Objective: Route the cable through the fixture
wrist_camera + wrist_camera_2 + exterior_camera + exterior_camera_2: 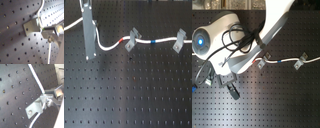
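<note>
The white cable (166, 39) runs across the black perforated board. Its red band (122, 38) lies just left of the first metal fixture clip (130, 40). Its blue band (153, 41) lies between that clip and a second clip (180, 40). The cable passes through both. Left of the red band it loops down, then up beside my gripper (89, 56). The gripper stands vertical with its jaws together. In the first wrist view the cable (41, 7) runs past another clip (31, 26) into the gripper (50, 33). The second wrist view shows the same cable (35, 76) and clip (37, 106).
In the second exterior view the white arm (267, 30) covers the cable's left part. The gripper (232, 92) is hidden under it, and the two clips (266, 59) (299, 61) show to its right. Dark cables (237, 42) hang on the arm. The board (139, 95) is bare toward the front.
</note>
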You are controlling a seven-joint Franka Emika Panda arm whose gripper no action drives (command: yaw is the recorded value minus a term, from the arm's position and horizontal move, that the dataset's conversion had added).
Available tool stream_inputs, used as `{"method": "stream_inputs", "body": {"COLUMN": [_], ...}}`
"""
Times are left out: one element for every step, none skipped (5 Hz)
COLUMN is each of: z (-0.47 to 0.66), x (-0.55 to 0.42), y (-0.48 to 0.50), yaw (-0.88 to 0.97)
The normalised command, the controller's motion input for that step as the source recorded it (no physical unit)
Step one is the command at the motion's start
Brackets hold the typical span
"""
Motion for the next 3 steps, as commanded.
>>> {"method": "stream_inputs", "body": {"z": [0.21,0.42,0.04], "x": [-0.342,-0.317,-0.201], "y": [0.076,-0.071,-0.049], "yaw": [0.00,0.01,0.10]}}
